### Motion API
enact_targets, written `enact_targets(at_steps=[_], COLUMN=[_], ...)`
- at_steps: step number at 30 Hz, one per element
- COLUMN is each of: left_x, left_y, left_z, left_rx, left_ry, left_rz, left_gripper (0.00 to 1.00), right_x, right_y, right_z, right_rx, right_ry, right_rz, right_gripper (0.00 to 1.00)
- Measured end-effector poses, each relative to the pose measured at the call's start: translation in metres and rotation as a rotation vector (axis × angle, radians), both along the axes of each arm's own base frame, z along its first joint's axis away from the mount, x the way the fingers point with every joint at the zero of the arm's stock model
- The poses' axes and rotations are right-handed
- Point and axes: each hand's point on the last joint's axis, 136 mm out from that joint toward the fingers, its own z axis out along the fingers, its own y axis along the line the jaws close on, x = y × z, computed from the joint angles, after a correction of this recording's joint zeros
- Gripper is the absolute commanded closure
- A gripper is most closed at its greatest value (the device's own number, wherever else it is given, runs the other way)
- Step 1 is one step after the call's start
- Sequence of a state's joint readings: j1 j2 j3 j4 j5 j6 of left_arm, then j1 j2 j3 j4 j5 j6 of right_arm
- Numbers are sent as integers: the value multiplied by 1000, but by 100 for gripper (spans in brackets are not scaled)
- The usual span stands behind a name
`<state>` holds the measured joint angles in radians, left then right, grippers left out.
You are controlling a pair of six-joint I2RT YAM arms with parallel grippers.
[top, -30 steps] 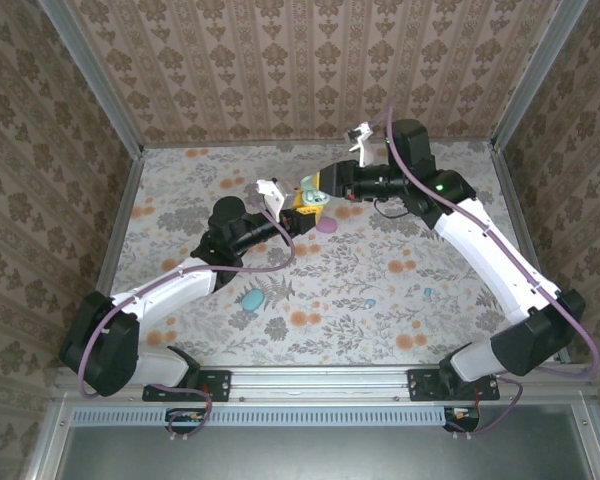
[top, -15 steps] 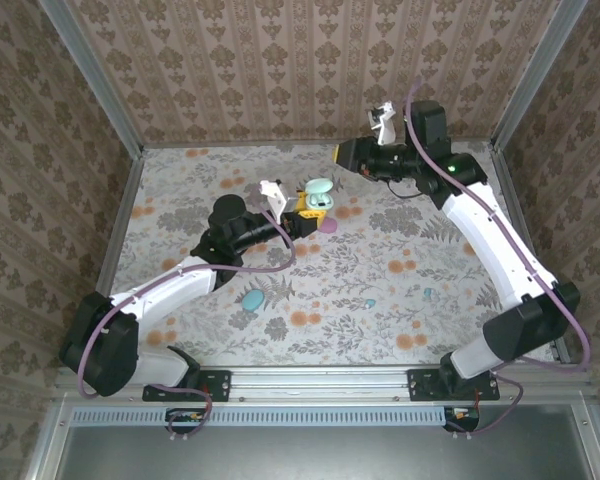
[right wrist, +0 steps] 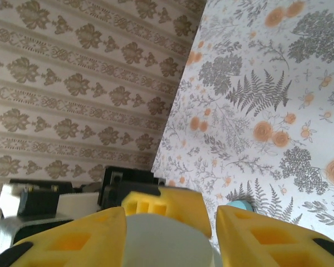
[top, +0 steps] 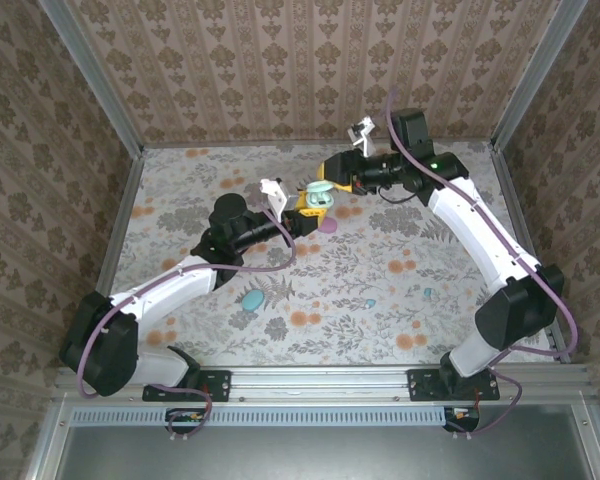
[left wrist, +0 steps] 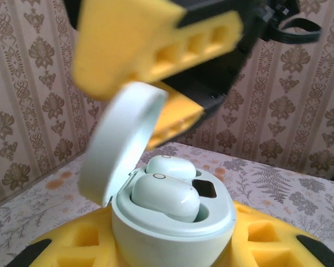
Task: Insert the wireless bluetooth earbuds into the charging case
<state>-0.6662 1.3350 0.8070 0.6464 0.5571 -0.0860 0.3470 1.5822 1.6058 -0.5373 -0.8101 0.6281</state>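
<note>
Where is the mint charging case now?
Top view: the mint charging case clamped in the left gripper, back-centre of the table, the right gripper straddling its open lid.

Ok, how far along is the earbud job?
Done: two mint buds sit in the open mint case, gripped by the left claw. In hand: the right claw straddles its lid. Left: shutting it, then the loose blue buds, teal case and pink case.
</note>
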Motion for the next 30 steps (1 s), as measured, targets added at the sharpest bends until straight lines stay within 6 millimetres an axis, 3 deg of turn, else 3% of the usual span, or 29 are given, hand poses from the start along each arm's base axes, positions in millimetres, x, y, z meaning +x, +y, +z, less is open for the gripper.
enact_targets(at_steps=[7, 21, 30], left_x=[0, -2, 0], left_y=[0, 0, 2], left_z=[11, 27, 30], left_rx=[-38, -92, -100], left_ry=[-13, -25, -31], left_rz=[2, -15, -8], left_gripper=[66, 65, 65], right_x=[-15, -24, -32], right_y=[-4, 9, 11], right_z=[-7, 4, 9], right_rx=[35, 234, 289], right_ry=[27, 103, 149], right_rz=[19, 116, 167], right_gripper=[46, 45, 57])
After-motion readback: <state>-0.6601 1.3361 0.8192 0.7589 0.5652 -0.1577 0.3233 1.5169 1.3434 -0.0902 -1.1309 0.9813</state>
